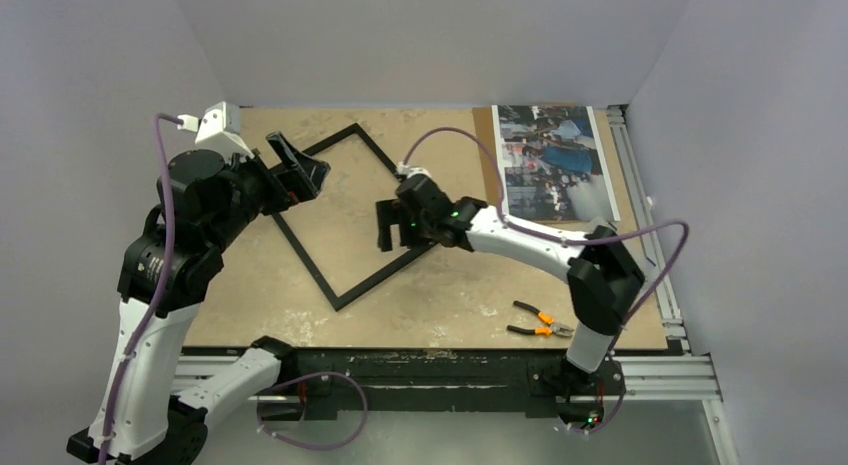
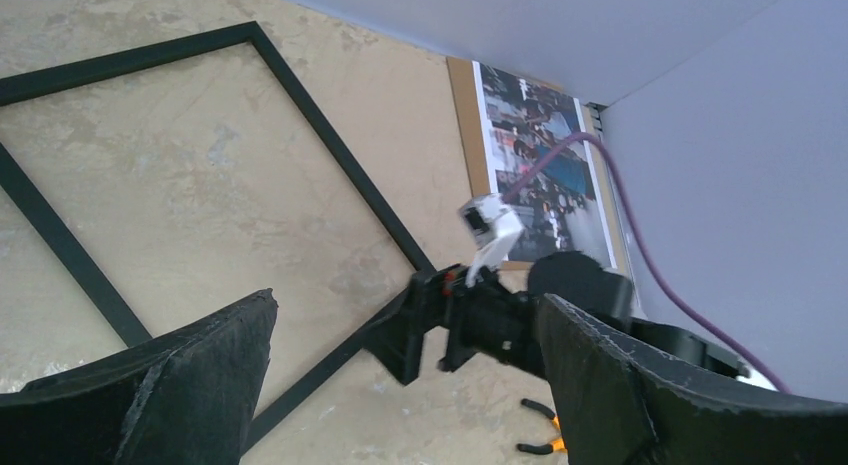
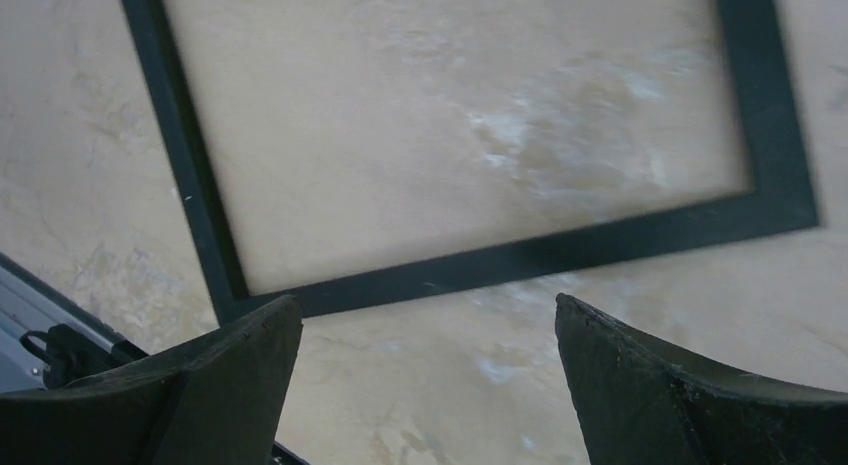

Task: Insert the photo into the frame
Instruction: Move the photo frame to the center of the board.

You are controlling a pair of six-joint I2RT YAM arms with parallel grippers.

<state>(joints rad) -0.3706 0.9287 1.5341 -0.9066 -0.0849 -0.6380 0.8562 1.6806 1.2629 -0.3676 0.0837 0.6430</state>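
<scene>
2 empty grippers above the frame, the photo lying apart from both.

The left gripper has its 2 fingers spread wide with nothing between them; the frame's left rails lie below and ahead of it, black face up, flat on the table. The right gripper, jaws equally wide and empty, hangs over the frame's right corner, with 2 corners of the frame showing just beyond its fingertips. The photo lies picture side up, well off to that gripper's right and beyond it, on a brown board. Orange-handled pliers rest behind the right gripper, toward its base.
</scene>
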